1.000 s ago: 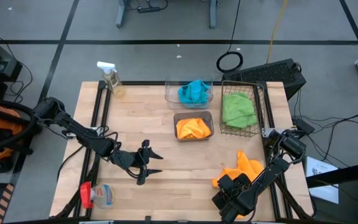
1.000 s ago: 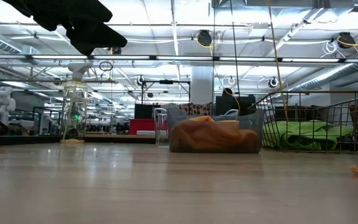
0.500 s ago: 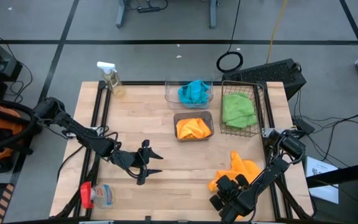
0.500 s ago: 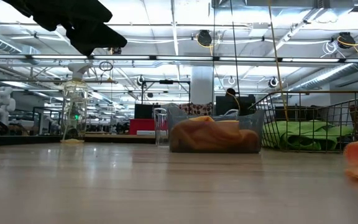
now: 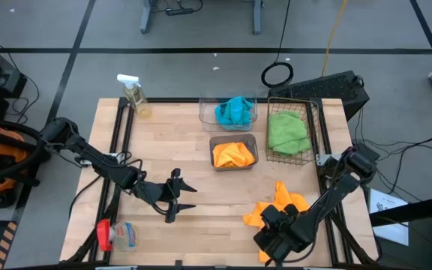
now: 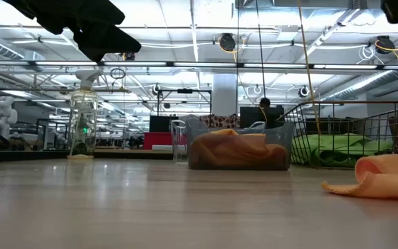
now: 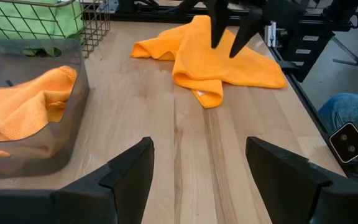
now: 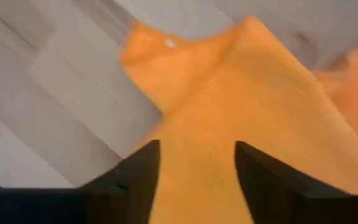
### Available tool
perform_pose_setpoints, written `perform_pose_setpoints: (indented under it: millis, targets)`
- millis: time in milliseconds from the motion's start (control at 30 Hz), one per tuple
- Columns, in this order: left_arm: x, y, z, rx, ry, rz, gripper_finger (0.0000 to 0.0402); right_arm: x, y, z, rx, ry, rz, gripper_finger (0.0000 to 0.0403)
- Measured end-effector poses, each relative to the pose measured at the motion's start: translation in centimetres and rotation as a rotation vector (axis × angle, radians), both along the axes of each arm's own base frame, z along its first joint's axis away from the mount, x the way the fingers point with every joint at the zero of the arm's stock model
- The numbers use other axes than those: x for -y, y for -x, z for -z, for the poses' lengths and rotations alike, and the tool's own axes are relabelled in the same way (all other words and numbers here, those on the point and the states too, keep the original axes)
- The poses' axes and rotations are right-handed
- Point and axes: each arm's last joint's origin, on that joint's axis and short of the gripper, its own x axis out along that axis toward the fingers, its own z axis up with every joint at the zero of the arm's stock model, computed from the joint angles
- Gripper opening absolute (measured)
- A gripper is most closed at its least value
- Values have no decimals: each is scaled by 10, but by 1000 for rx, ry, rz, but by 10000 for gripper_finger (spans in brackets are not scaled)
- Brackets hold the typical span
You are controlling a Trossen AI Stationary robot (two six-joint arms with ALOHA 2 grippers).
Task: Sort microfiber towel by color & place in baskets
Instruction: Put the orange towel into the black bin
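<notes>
Bright overhead light — right wrist view blurred.

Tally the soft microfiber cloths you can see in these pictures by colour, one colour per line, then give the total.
Orange-yellow cloths: 2, one in the smoky grey plastic tub, one loose on the wooden table
Turquoise blue cloth bundle in the clear plastic tub: 1 visible
Lime green cloth bundle in the dark wire-mesh basket: 1 visible
Total: 4 visible; whether a bundle holds more cannot be told.
</notes>
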Motion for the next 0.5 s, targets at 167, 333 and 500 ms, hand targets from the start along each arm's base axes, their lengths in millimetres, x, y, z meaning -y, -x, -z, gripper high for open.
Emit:
perform_pose_setpoints:
  millis: [167, 333, 500]
  targets:
    - [0, 0, 0, 0, 0, 0, 257, -2, 15, -1, -134, 6, -69, 270]
    - [0, 0, 0, -1, -2, 1, 257, -4, 30, 0, -217, 55, -119, 306]
    - [0, 0, 0, 0, -9, 4, 257, 0, 37, 4, -262, 106, -131, 315]
